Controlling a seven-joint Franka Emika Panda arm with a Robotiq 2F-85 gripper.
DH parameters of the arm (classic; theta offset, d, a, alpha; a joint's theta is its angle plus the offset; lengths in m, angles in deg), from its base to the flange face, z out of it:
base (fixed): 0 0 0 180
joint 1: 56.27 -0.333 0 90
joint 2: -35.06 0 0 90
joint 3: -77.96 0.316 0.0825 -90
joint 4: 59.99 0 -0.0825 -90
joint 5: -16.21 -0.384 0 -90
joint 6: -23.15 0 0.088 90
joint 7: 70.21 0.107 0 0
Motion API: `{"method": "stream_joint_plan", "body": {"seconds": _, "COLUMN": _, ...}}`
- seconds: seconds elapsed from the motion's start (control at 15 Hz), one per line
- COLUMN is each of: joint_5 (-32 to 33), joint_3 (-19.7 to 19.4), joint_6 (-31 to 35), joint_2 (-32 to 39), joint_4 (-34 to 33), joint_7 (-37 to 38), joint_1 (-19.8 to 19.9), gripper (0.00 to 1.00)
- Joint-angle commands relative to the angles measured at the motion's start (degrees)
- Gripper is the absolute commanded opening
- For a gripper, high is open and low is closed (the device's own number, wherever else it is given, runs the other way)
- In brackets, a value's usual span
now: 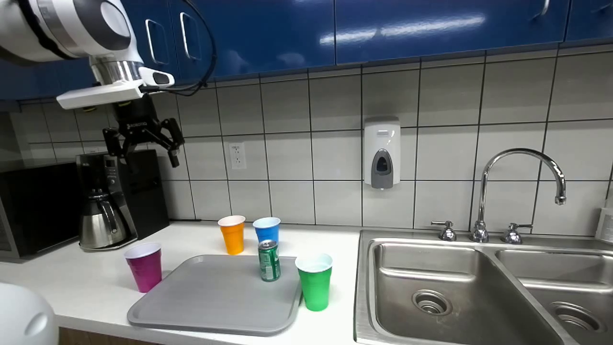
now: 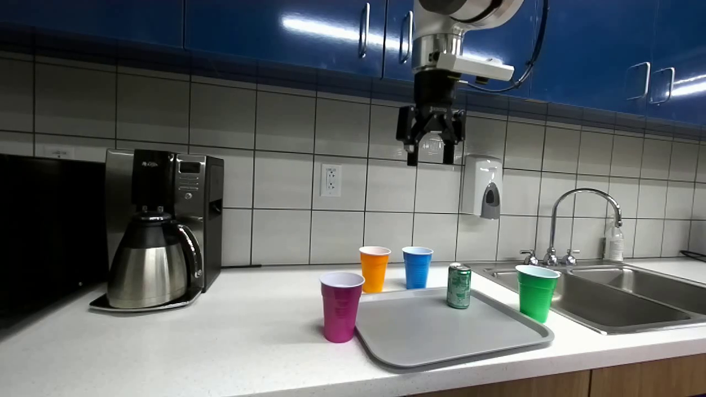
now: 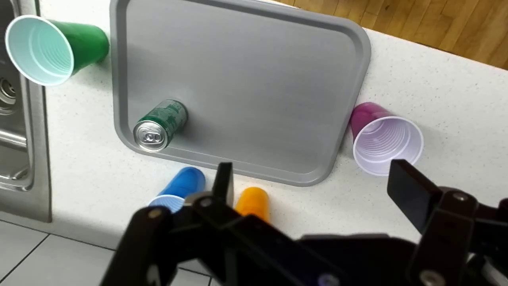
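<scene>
High above the counter, my gripper (image 2: 431, 159) stands wide open and holds nothing. Below it, a green soda can (image 3: 164, 123) rests upright on a grey tray (image 3: 242, 87). On three sides of that tray stand upright plastic cups: a purple one (image 2: 340, 309), an orange one (image 2: 374, 270), a blue one (image 2: 417, 268) and a green one (image 1: 315, 282). In the wrist view, the left finger (image 3: 224, 182) and its linkage partly hide the blue and orange cups. The right finger (image 3: 410, 194) overlaps the purple cup's rim there, though the gripper is well above it.
A coffee maker (image 2: 212, 220) with a steel carafe (image 2: 149, 275) stands beside a black microwave (image 1: 38, 206). A double sink (image 1: 431, 278) with a curved faucet (image 1: 522, 152) lies at the other end. Blue cabinets (image 1: 268, 33) and a soap dispenser (image 1: 381, 153) are on the wall.
</scene>
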Motion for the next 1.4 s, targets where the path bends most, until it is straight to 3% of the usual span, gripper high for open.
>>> {"method": "stream_joint_plan", "body": {"seconds": 0.0, "joint_5": 1.01, "joint_3": -0.24, "joint_6": 2.22, "joint_2": 3.39, "joint_4": 0.11, "joint_7": -1.98, "joint_1": -0.96, "gripper": 1.0}}
{"method": "stream_joint_plan", "body": {"seconds": 0.73, "joint_5": 1.83, "joint_3": 1.31, "joint_6": 7.01, "joint_2": 12.05, "joint_4": 2.94, "joint_7": -0.88, "joint_1": -3.53, "gripper": 1.0}}
{"method": "stream_joint_plan", "body": {"seconds": 1.33, "joint_5": 6.94, "joint_3": 1.28, "joint_6": 17.94, "joint_2": 18.66, "joint_4": 2.3, "joint_7": -1.08, "joint_1": -3.89, "gripper": 1.0}}
